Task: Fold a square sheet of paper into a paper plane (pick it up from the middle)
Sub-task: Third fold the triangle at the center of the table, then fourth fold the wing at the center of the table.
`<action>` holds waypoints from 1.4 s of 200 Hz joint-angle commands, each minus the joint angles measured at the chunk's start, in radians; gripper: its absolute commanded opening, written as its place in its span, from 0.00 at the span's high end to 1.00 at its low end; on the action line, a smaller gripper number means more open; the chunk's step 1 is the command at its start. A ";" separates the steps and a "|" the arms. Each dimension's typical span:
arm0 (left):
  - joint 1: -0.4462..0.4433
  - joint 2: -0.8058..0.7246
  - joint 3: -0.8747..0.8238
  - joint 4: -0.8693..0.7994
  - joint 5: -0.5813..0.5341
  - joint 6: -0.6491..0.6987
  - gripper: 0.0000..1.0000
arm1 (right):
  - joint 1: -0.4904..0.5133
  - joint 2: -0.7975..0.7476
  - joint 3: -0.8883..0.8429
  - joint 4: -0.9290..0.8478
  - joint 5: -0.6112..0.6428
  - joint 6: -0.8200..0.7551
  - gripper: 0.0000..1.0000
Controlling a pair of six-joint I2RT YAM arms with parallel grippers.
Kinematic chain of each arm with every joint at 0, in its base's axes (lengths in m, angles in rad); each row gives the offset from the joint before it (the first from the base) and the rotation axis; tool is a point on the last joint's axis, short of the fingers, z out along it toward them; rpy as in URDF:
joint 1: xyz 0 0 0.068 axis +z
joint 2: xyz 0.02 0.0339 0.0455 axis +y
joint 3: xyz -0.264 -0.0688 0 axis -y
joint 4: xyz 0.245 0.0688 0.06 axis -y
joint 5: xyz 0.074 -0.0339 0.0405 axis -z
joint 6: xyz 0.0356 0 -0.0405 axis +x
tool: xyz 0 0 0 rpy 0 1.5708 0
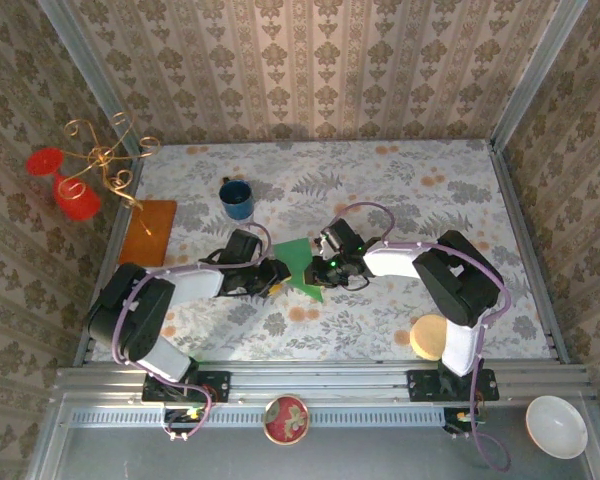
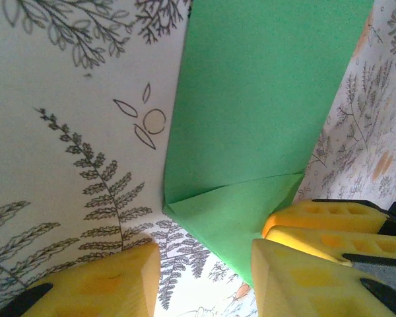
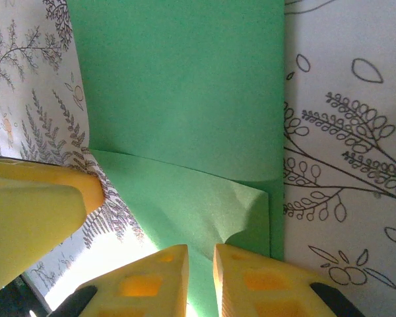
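the square sheet of paper (image 1: 302,262) lies flat in the middle of the counter (image 1: 430,200), bright green and already part-worked: one end has a flap turned over it with a slanted crease. in the right wrist view there's a small wrinkle on that flap near its edge.

the left end effector (image 2: 204,254) is at the sheet's left side, spread wide. its yellow pads stand well apart, with bare counter and the flap's corner showing between them, and nothing is pinched. the right end effector (image 3: 201,254) comes in from the right, over the flap. its fingers are almost together, with green showing in the thin slit between them. i cannot tell if it nips the sheet or only hangs over it.

further out, a blue mug (image 1: 237,198) sits far and left, and an orange-brown sheet (image 1: 148,232) lies at the left edge.

trouble from here, as i judge it: the crease looks soft, so the flap could spring up once nothing bears on it. the two sets of fingers are crowded at one corner, so any sideways move risks a knock. a dragged pad could also skew the loose sheet or deepen that wrinkle, throwing off later folds.
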 commanded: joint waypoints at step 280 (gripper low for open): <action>0.059 0.068 0.069 0.113 0.113 -0.033 0.73 | -0.019 0.041 -0.031 -0.013 0.000 0.006 0.84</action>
